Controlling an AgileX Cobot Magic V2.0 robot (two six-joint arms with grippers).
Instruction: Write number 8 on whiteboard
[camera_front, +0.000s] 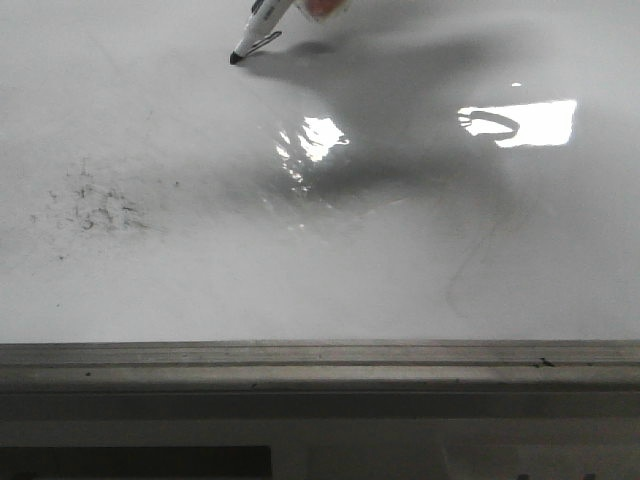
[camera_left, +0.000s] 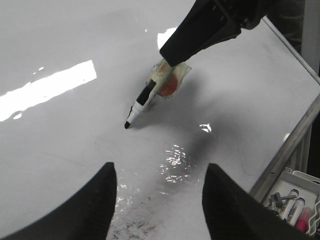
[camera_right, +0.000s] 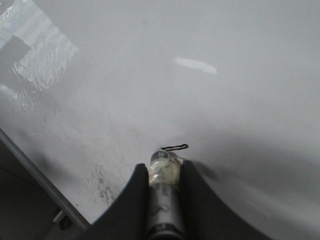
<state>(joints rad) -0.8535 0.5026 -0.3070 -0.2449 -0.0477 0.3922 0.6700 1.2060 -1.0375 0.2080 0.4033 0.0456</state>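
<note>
The whiteboard (camera_front: 150, 120) is glossy white and fills the front view; it also shows in the left wrist view (camera_left: 60, 140) and the right wrist view (camera_right: 240, 110). My right gripper (camera_right: 165, 167) is shut on a white marker (camera_front: 255, 30) wrapped with tape, and its black tip (camera_left: 127, 125) rests on the board. No full number 8 shows. Only a short thin black looped stroke (camera_right: 175, 147) lies beside the tip, and it also shows in the front view (camera_front: 265, 41). My left gripper (camera_left: 159, 200) is open and empty, above the board and short of the marker.
A grey metal ledge (camera_front: 320, 365) runs along the board's near edge. Dark smudges and specks (camera_front: 95, 205) lie at the left. Glare patches (camera_front: 520, 122) and a faint curved streak (camera_front: 470, 270) lie at the right. A tray of markers (camera_left: 295, 200) sits beyond the ledge.
</note>
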